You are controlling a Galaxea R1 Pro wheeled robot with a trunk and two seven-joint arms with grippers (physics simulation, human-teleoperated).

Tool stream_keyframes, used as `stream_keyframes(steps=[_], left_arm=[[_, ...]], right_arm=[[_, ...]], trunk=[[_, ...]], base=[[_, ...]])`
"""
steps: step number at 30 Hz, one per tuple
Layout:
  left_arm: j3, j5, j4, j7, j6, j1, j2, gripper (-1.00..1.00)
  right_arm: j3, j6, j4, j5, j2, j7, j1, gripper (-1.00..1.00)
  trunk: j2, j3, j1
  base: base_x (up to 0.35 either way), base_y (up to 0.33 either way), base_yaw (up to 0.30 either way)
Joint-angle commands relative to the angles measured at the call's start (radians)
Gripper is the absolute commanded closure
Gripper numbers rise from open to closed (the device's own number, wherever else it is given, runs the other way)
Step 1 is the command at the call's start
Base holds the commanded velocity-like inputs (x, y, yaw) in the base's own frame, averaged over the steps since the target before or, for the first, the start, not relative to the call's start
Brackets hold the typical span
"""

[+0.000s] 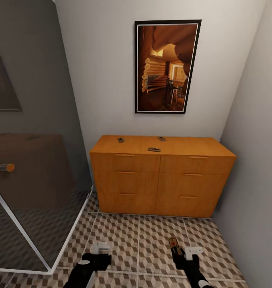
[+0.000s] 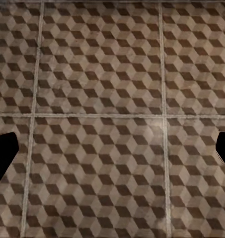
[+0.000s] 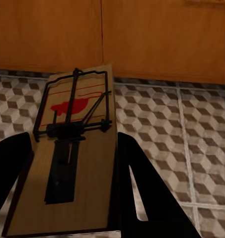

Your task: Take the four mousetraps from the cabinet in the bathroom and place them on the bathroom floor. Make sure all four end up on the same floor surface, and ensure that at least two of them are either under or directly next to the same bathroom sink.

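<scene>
The right tool (image 1: 179, 251) grips one mousetrap (image 3: 72, 148) by its long edges, held well above the bathroom floor (image 1: 152, 236), presumably for setting down. Three more mousetraps (image 1: 154, 149) lie on the cabinet (image 1: 160, 180) top (well apart from each other). The left tool (image 1: 101, 251) hangs released, grasping nothing

The head view looks forward and down from well back at the cabinet (image 1: 162, 176), taking in the tiled floor (image 1: 140, 236) before it. The left wrist view faces straight down onto those tiles (image 2: 102, 74), close. The right wrist view looks down across the floor (image 3: 191, 144) toward the cabinet's (image 3: 157, 34) base, near it.
</scene>
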Motion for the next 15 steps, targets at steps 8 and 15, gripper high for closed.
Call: stream_keyframes(steps=[8,15], left_arm=[[-0.018,0.004,-0.018,0.009,0.016,-0.025,0.001,-1.0],[-0.104,0.006,-0.034,0.008,0.015,-0.026,0.005,-1.0]], right_arm=[[0.005,-0.01,-0.002,-0.004,0.005,-0.021,0.0,1.0],[0.005,-0.011,-0.002,-0.003,0.003,-0.021,0.0,1.0]], trunk=[[-0.001,-0.001,0.0],[-0.001,-0.001,0.0]], base=[[0.0,0.0,0.0],[0.0,0.0,0.0]])
